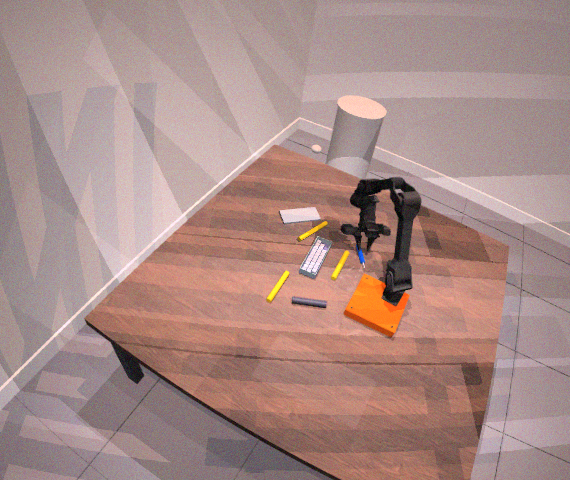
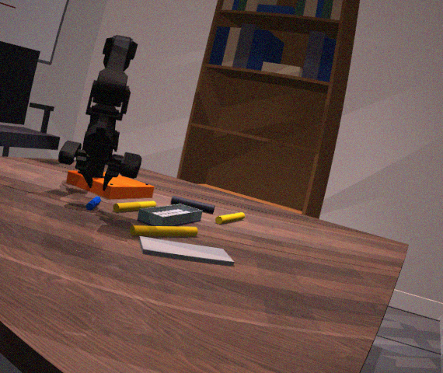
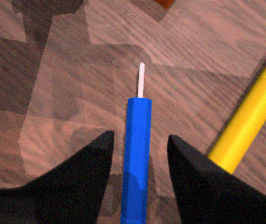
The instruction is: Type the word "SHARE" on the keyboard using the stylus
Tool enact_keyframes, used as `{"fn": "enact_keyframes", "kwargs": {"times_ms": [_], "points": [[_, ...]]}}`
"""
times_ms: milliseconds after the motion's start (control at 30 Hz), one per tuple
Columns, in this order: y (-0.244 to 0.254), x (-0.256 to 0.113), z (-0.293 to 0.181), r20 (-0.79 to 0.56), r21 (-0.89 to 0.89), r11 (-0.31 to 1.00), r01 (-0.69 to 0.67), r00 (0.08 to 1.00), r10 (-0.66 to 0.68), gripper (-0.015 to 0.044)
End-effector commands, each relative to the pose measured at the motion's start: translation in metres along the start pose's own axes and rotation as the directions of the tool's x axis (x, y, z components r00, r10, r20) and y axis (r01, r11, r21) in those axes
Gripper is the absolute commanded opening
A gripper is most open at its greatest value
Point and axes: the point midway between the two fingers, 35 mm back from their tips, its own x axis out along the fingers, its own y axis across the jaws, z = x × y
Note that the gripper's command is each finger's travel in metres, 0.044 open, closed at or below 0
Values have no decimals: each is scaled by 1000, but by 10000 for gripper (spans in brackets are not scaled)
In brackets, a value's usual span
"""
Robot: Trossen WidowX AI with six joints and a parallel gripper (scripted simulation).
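The blue stylus [image 1: 362, 259] [image 2: 93, 203] [image 3: 137, 163] lies on the desk. Its thin white tip [image 3: 141, 80] points to the top of the wrist view and toward the arm's base. My gripper [image 1: 364, 249] [image 2: 97, 187] [image 3: 141, 139] is open and empty, pointing down a little above the stylus. In the wrist view the stylus body runs between the two fingertips, lengthwise, with a gap on each side. The grey keyboard [image 1: 315, 257] [image 2: 170, 217] with pale keys lies beyond a yellow bar from the stylus. Its letters cannot be read here.
A yellow bar [image 1: 340, 265] [image 2: 134, 207] [image 3: 249, 112] lies between stylus and keyboard. Two more yellow bars [image 1: 312, 230] [image 1: 277, 286], a dark cylinder [image 1: 309, 302] [image 2: 192, 204] and a pale slab [image 1: 299, 214] [image 2: 185, 250] lie around the keyboard. The arm stands on an orange base [image 1: 370, 310].
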Motion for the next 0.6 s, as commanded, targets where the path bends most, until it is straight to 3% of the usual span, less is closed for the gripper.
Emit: {"fn": "enact_keyframes", "kwargs": {"times_ms": [0,567], "points": [[0,4,-1,7,-3,1000,2,1000,-2,150],[0,13,-6,7,-3,1000,2,1000,-2,150]]}}
